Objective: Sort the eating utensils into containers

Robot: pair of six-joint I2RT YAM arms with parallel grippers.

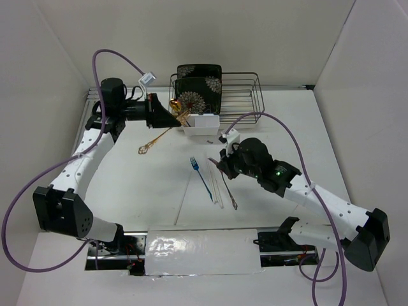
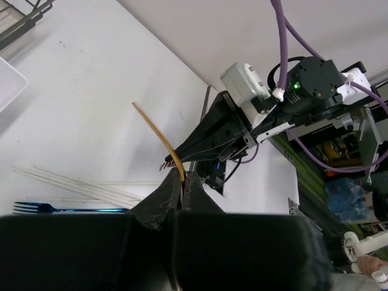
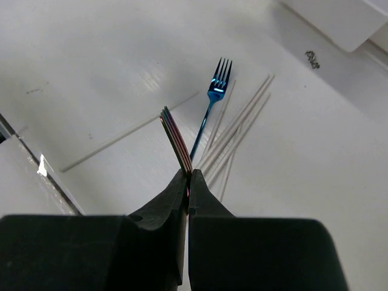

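Note:
My left gripper (image 1: 178, 119) is shut on a gold utensil (image 2: 159, 136) and holds it at the left end of the white caddy (image 1: 201, 123). In the left wrist view the fingers (image 2: 194, 191) pinch its thin gold handle. My right gripper (image 1: 221, 167) is shut on a shiny pink fork (image 3: 174, 138), held well above the table, tines forward. The blue fork (image 1: 201, 177) and the pale chopsticks (image 1: 217, 185) lie on the table beside it; they also show in the right wrist view, the fork (image 3: 212, 97) and the chopsticks (image 3: 239, 124). The gold utensil's handle sticks out left of the caddy.
The black wire dish rack (image 1: 250, 95) stands at the back behind the caddy, with black floral plates (image 1: 199, 86) upright in it. Purple cables loop over both arms. A shiny taped strip (image 1: 204, 250) runs along the near edge between the arm bases.

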